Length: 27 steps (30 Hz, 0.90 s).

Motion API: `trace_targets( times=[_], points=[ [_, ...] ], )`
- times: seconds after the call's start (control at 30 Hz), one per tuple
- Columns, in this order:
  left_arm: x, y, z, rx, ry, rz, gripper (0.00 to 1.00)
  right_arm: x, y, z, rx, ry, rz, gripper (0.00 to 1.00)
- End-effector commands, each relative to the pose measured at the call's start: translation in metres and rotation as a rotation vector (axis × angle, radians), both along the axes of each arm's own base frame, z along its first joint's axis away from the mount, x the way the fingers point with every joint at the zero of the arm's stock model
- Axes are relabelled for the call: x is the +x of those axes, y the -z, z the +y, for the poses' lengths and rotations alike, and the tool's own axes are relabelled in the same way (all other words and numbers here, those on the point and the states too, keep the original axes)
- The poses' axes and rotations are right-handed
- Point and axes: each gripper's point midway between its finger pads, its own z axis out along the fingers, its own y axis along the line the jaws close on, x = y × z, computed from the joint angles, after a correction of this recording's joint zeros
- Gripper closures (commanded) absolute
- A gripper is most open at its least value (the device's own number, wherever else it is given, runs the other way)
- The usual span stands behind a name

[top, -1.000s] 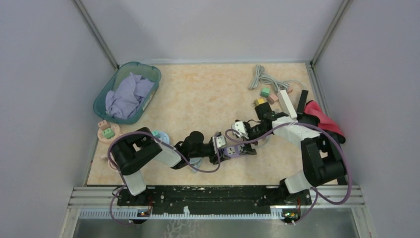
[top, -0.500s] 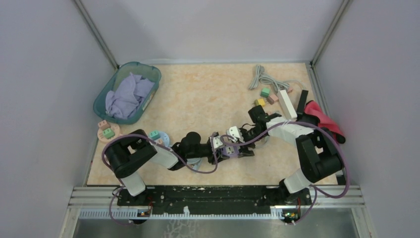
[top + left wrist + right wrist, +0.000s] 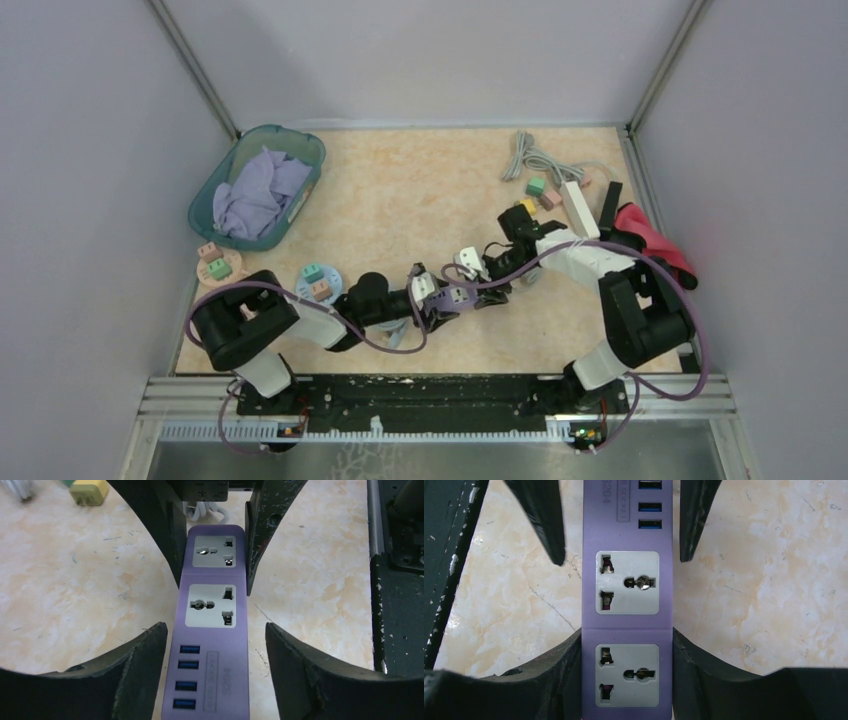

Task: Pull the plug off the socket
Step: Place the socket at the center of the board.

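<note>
Left wrist: my left gripper [image 3: 215, 630] straddles the purple power strip [image 3: 214, 612] lying mid-frame, jaws parted with a gap on either side. A yellow block [image 3: 89, 491] sits upper left.

Right wrist: my right gripper [image 3: 626, 639] pinches the strip's sides at the bottom of the frame.

Top: a white strip [image 3: 575, 205], green block [image 3: 536, 186] and red cloth [image 3: 655, 240] crowd the upper right. A teal basket [image 3: 300, 200] is upper left.
</note>
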Motion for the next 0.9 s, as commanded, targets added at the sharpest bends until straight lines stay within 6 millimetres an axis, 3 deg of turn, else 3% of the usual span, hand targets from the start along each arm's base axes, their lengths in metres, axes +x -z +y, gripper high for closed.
trace_targets(
  times=[0.0, 0.03, 0.07, 0.53, 0.73, 0.87],
  points=[
    [0.005, -0.052, 0.007, -0.171, -0.063, -0.095, 0.14, 0.013, -0.023, 0.013, 0.073, 0.030, 0.023, 0.97],
    [0.006, -0.057, 0.010, -0.182, -0.078, -0.104, 0.02, 0.015, -0.024, 0.012, 0.078, 0.041, 0.031, 0.97],
    [0.006, -0.061, 0.013, -0.190, -0.088, -0.114, 0.00, 0.018, -0.025, 0.010, 0.087, 0.057, 0.036, 0.97],
    [0.012, -0.080, 0.049, -0.148, -0.236, -0.064, 0.00, 0.078, -0.076, -0.024, 0.288, 0.396, 0.085, 1.00],
    [0.011, -0.077, 0.064, -0.167, -0.293, -0.034, 0.00, 0.116, -0.103, -0.053, 0.402, 0.643, 0.101, 1.00],
    [0.011, -0.072, 0.067, -0.163, -0.309, -0.023, 0.00, 0.142, -0.110, -0.075, 0.449, 0.843, 0.071, 1.00]
  ],
)
